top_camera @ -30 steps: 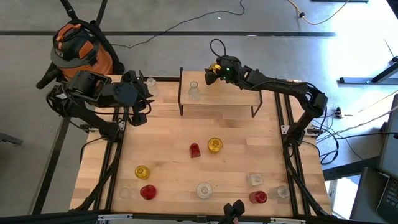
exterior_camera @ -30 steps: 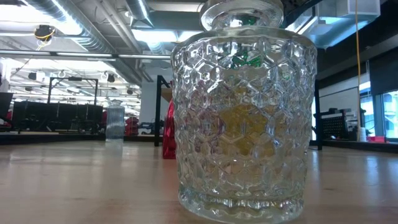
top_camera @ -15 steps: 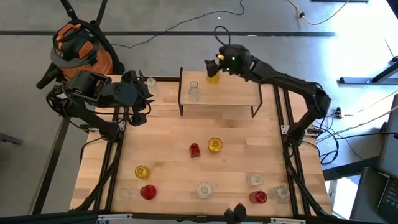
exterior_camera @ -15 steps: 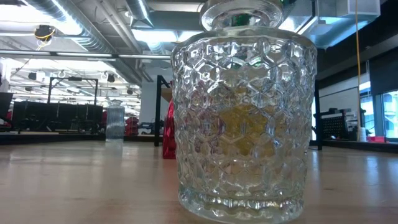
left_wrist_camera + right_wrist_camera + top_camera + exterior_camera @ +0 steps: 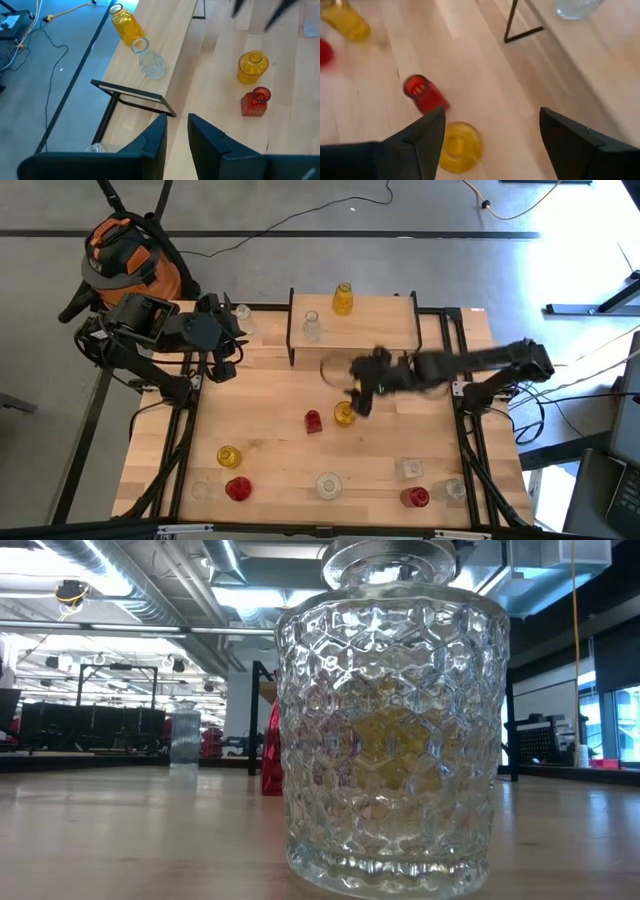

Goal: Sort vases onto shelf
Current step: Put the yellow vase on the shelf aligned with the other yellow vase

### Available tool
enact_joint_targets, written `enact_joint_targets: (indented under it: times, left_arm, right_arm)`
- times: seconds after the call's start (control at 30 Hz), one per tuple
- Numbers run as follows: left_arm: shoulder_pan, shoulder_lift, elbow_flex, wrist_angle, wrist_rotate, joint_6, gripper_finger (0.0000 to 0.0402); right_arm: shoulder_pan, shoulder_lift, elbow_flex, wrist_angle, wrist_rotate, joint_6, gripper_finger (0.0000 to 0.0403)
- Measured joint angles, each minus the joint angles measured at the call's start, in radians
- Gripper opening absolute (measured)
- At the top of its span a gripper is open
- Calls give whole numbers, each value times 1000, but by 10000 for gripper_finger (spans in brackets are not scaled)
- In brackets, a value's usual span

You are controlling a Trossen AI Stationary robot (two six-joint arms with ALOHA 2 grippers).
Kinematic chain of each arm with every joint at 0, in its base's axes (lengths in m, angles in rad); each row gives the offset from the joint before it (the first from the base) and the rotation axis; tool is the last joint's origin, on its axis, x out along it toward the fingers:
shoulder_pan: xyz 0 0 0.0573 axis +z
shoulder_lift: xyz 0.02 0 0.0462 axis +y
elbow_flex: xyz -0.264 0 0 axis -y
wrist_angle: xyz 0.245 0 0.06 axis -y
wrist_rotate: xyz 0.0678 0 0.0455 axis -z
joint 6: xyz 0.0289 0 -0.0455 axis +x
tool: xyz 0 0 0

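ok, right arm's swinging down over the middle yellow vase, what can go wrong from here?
1. The right gripper is open above the yellow vase, and the red vase stands close beside it; a finger could knock the red one over.
2. The shelf already holds a yellow vase at the back edge and a clear vase; crowding the next one risks a bump.

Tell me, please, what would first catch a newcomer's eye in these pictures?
Probably the clear honeycomb-patterned glass vase filling the low view. On the small light-wood shelf at the table's far edge stand a yellow glass vase and a clear glass vase. The right end effector, open, reaches over a yellow ribbed glass vase mid-table.
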Motion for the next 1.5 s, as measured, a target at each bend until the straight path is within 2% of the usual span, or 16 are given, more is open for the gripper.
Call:
enact_joint_targets:
  times: [0.2,0.53,0.7,0.9,1.1,1.23,1.43,1.5]
  left_arm:
    - [0,0,0,0,0,27,69]
    - [0,0,0,0,51,46,69]
    - [0,0,0,0,52,46,69]
    - [0,1,0,0,55,46,69]
    - [0,1,0,0,55,45,69]
    - [0,1,0,0,51,45,69]
    - [6,3,0,0,44,45,69]
    - [9,4,0,1,44,45,69]
  right_arm:
    - [95,0,-214,342,86,185,278]
    - [205,0,-457,545,179,271,278]
    - [184,8,-498,583,210,272,278]
    - [145,45,-523,638,124,227,278]
    - [145,74,-526,693,128,192,276]
    - [140,93,-527,675,96,183,243]
    - [133,106,-524,709,67,173,131]
    - [132,106,-524,719,68,173,129]
